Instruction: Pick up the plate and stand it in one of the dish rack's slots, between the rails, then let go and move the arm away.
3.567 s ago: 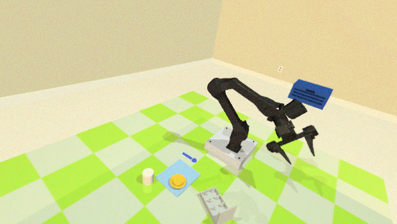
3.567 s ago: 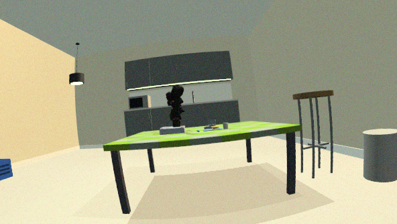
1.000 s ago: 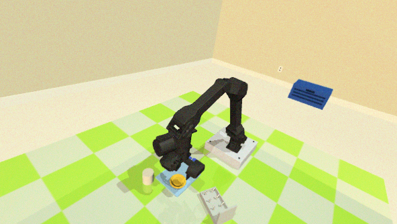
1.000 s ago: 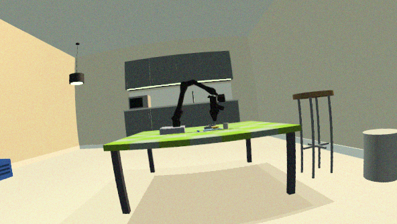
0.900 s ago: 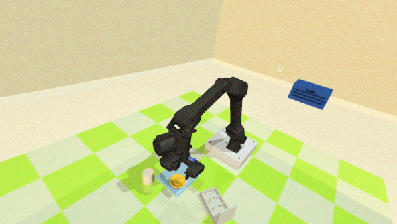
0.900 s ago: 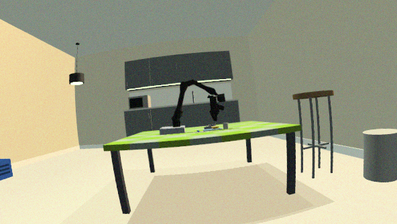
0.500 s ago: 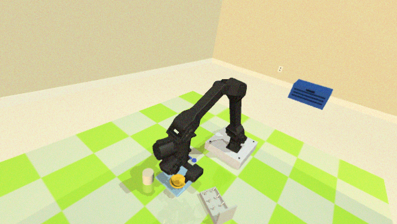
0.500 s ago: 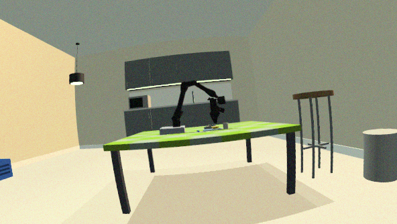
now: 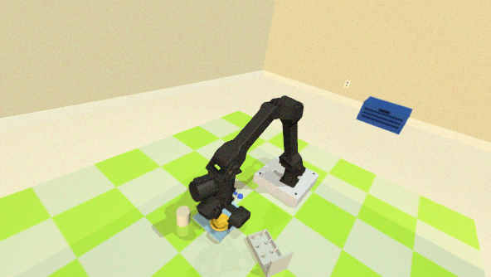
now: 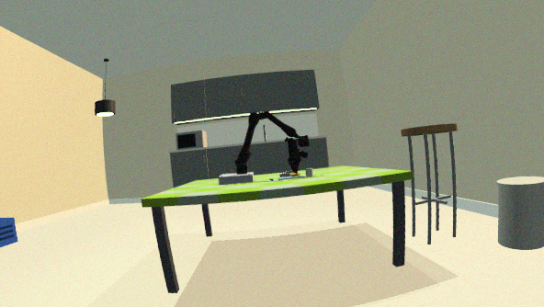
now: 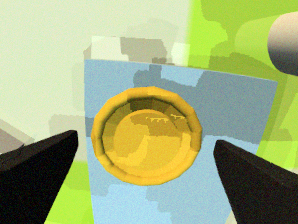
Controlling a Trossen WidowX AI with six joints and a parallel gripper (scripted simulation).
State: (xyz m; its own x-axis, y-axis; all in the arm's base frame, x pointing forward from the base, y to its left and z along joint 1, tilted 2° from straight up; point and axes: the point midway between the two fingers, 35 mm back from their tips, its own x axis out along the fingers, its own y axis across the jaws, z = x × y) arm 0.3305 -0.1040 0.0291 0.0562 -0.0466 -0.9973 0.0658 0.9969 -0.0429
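A small yellow plate (image 9: 220, 223) (image 11: 148, 135) lies flat on a light blue mat (image 9: 218, 236) (image 11: 233, 106); it shows as a tiny yellow spot in the exterior view (image 10: 294, 175). My gripper (image 9: 222, 216) (image 11: 147, 143) hangs right above the plate, open and empty. In the wrist view its two black fingers stand to the left and right of the plate, apart from it. The grey dish rack (image 9: 266, 250) with its rails stands on the table in front of the mat, to the right.
A cream cup (image 9: 182, 216) (image 11: 285, 46) stands left of the mat. A blue spoon (image 9: 238, 195) lies at the mat's far edge. The arm's grey base block (image 9: 286, 184) (image 10: 235, 177) sits behind. The table (image 10: 322, 181) has a green checked top.
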